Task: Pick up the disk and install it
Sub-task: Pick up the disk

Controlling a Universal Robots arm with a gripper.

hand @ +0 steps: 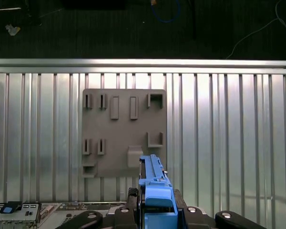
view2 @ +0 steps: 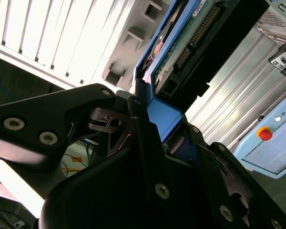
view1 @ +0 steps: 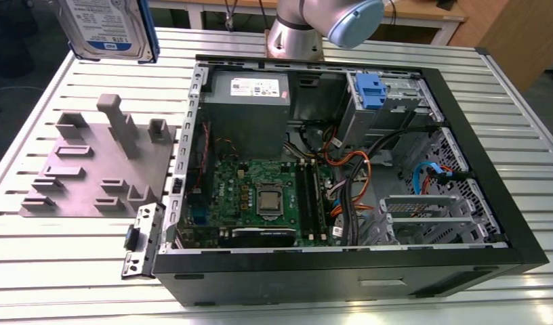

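The gripper [hand: 156, 202] has its jaws closed together on the disk [view1: 109, 26], pinching the blue frame [view2: 166, 117] at one end; in both wrist views the black fingers [view2: 133, 114] press against the frame from either side.

The disk is off the table [view1: 78, 271], raised over its far corner at the exterior view's left. It hangs on edge with its long axis running straight out from the jaws toward the table. Its labelled face is turned to the exterior camera, and the circuit-board side shows in the second wrist view.

In the first wrist view its free end lies over the near edge of the grey plate [hand: 119, 129]. The open case [view1: 349, 271] sits beside that plate, toward the exterior view's right.
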